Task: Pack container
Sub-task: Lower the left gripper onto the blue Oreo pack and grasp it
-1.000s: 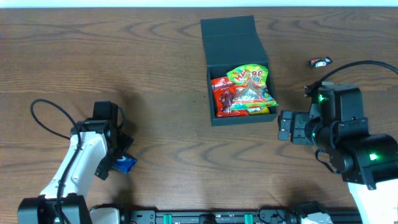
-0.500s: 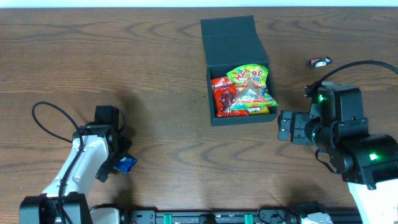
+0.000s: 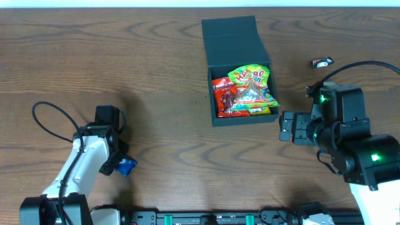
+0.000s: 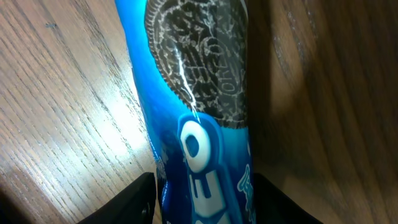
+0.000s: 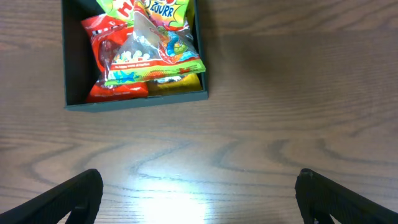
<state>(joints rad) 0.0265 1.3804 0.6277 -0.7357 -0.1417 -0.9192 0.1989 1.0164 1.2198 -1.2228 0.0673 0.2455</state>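
The container (image 3: 211, 94), a dark square box with its flap lid (image 3: 230, 39) folded back, sits at the table's far middle and holds several bright snack packets (image 3: 249, 87). It also shows in the right wrist view, container (image 5: 137, 103) at the top left. A blue cookie packet (image 3: 128, 165) lies near the front left. My left gripper (image 3: 120, 164) is down over it. In the left wrist view the blue packet (image 4: 199, 93) fills the gap and both fingers (image 4: 134, 202) press its sides. My right gripper (image 3: 284, 127) hovers open right of the box, nothing between its fingertips (image 5: 199, 193).
A small dark wrapped sweet (image 3: 322, 62) lies at the far right. The left arm's black cable (image 3: 47, 122) loops over the table. Bare wood (image 3: 181, 150) lies between the two arms.
My left gripper has dropped slightly toward the front edge and its jaws have come in onto the blue packet. The right arm has not moved.
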